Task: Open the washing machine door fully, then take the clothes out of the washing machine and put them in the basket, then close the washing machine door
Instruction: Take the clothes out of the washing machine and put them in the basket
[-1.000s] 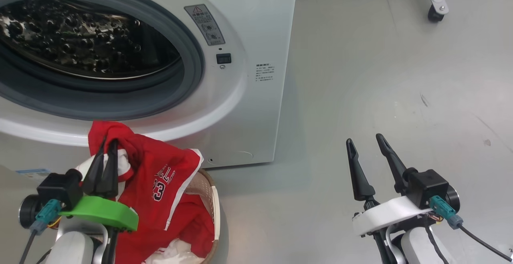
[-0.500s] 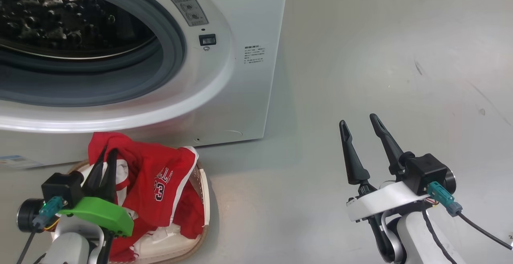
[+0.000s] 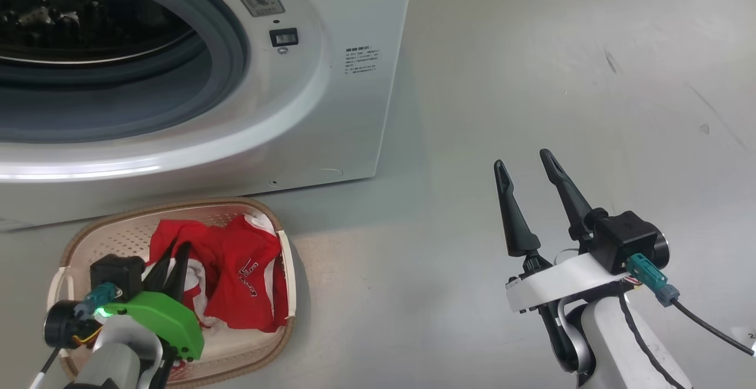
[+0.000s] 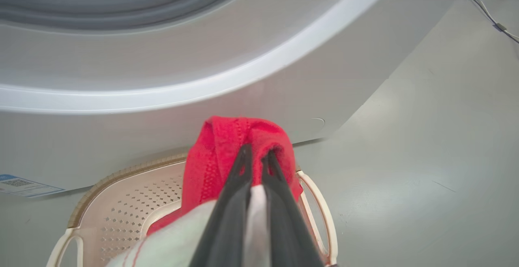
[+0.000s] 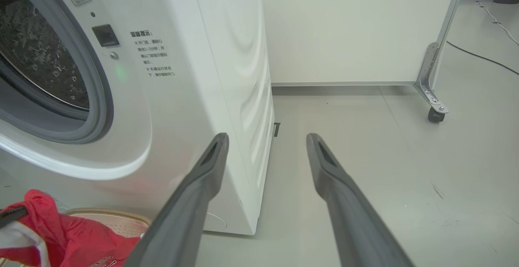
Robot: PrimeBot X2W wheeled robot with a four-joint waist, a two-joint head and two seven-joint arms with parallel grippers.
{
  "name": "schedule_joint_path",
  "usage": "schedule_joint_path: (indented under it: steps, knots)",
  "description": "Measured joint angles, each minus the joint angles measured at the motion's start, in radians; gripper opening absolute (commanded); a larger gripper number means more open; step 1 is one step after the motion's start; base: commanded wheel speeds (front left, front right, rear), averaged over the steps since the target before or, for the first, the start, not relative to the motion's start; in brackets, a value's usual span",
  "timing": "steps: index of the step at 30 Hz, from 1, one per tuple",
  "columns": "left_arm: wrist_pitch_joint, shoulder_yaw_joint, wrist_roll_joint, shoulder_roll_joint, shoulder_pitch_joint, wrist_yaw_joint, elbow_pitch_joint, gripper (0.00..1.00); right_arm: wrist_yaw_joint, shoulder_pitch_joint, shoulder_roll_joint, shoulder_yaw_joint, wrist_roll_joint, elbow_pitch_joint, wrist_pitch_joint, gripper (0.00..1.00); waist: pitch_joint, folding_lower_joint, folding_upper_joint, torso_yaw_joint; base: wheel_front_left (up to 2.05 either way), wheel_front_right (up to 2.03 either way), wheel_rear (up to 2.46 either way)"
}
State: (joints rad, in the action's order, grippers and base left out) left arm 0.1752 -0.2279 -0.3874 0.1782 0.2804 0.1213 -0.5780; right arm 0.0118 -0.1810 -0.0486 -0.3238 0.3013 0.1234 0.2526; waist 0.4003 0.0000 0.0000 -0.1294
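The washing machine [image 3: 331,111] stands at upper left with its drum [image 3: 71,17] showing through the round opening; its door is out of view. On the floor before it sits the basket [image 3: 177,215], cream with a brown rim. The clothes [image 3: 236,271], a red jersey with white trim, lie in the basket. My left gripper [image 3: 174,253] is shut on a red and white fold of the clothes [image 4: 235,145] over the basket [image 4: 134,194]. My right gripper [image 3: 522,164] hangs open over bare floor to the right, holding nothing.
Grey floor [image 3: 561,70] spreads to the right of the washer. In the right wrist view a white panel on a castor [image 5: 436,115] stands behind, and a cable [image 5: 482,56] runs across the floor at far right.
The head camera has tilted down, so the washer slid up the picture. My left gripper has lowered the red jersey from above the basket's rim down into the basket. The right gripper stays open.
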Motion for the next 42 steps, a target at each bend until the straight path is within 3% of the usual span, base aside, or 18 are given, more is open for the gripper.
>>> schedule_joint_path:
  steps: [10, 26, 37, 38, 39, 40, 42]
  knots:
    - [-0.018, 0.007, -0.029, 0.006, 0.038, 0.000, -0.129, 0.00, 0.001, -0.016, 0.000, -0.003, -0.015, 0.001, 0.000, 1.00, 0.042, 0.0000, 0.0000, -0.013, 0.00, 0.00, 0.00]
    - [-0.020, 0.115, -0.135, 0.003, 0.101, 0.000, -0.313, 0.00, 0.010, -0.017, 0.000, 0.000, -0.041, 0.003, 0.000, 1.00, 0.063, 0.0000, 0.0000, -0.011, 0.00, 0.00, 0.00]
    - [-0.006, 0.103, -0.128, 0.004, 0.150, 0.000, -0.384, 0.00, 0.010, -0.037, 0.000, -0.002, -0.041, 0.003, 0.000, 1.00, 0.083, 0.0000, 0.0000, -0.007, 0.00, 0.00, 0.00]
    - [-0.005, 0.103, -0.128, 0.004, 0.153, 0.000, -0.388, 0.11, 0.010, -0.037, 0.000, -0.002, -0.041, 0.003, 0.000, 1.00, 0.083, 0.0000, 0.0000, -0.007, 0.00, 0.00, 0.00]
    - [-0.005, 0.102, -0.128, 0.004, 0.157, 0.000, -0.392, 0.42, 0.010, -0.037, 0.000, -0.002, -0.041, 0.003, 0.000, 1.00, 0.084, 0.0000, 0.0000, -0.007, 0.00, 0.00, 0.00]
    - [0.000, 0.102, -0.128, 0.003, 0.161, 0.000, -0.397, 0.99, 0.011, -0.038, 0.000, -0.002, -0.041, 0.003, 0.000, 1.00, 0.084, 0.0000, 0.0000, -0.007, 0.00, 0.00, 0.00]
    - [0.008, 0.102, -0.127, 0.002, 0.171, 0.000, -0.408, 1.00, 0.015, -0.038, 0.000, -0.002, -0.041, 0.003, 0.000, 1.00, 0.084, 0.0000, 0.0000, -0.007, 0.00, 0.00, 0.00]
